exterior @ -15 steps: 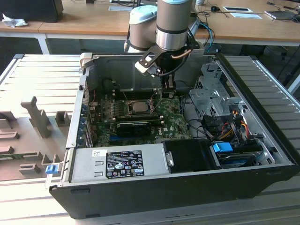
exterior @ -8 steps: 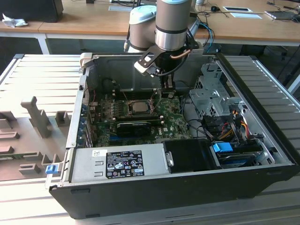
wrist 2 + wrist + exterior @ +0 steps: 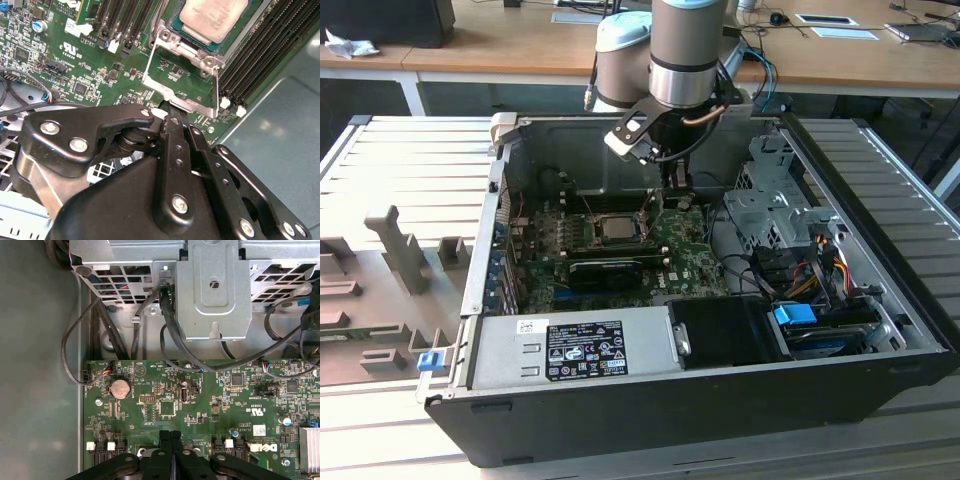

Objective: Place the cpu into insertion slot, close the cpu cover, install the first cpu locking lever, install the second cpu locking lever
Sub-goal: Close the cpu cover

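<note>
Standing open above the green motherboard (image 3: 165, 405), the cpu cover (image 3: 185, 100), a thin silvery metal frame plate with a square window, is met at its free edge by the gripper (image 3: 169, 111). The gripper's black fingers are drawn narrowly together. Whether the thin edge is actually pinched between them cannot be told.

The cpu (image 3: 214, 17), a small flat square chip with a dull silver-grey top, is laid in the insertion slot (image 3: 165, 36), the square socket with a silvery rim near the middle of the board. In the exterior view the gripper is seen just to the exterior view's right of the chip, on its far side.

Several faults can be expected from here. If there is no hold, the cover could slip off the tips and drop hard onto the chip. If it were pushed off the hinge line, the frame or hinge could be bent. A chip not lying quite flat could be pressed askew into the socket. The long black memory slots (image 3: 250, 65) just beside the socket could be scraped by the fingers.
</note>
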Controlling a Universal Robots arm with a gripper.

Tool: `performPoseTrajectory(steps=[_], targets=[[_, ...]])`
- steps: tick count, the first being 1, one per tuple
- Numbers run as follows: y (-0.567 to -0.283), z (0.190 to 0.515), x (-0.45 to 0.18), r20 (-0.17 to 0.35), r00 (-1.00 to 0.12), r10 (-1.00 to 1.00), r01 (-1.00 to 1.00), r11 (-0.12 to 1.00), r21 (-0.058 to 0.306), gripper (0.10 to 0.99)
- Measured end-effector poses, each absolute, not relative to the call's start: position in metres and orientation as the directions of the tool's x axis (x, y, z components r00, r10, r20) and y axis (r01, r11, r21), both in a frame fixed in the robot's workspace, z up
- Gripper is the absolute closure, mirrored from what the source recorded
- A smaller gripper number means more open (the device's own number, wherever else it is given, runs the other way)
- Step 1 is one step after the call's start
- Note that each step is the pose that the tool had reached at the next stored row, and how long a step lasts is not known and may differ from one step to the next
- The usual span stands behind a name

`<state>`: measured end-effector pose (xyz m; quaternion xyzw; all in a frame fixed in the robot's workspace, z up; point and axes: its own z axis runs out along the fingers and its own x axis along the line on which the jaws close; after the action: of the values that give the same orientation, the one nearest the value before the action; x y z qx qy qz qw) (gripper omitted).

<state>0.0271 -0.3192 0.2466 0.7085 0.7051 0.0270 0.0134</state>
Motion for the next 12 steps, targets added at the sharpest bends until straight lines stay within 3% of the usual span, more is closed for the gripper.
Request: performPoseTrajectory(steps=[12], targets=[[-0.3192,0.2465,0.0247,0.019,0.004,1.000,0.998,-0.005,0.057,0.980]])
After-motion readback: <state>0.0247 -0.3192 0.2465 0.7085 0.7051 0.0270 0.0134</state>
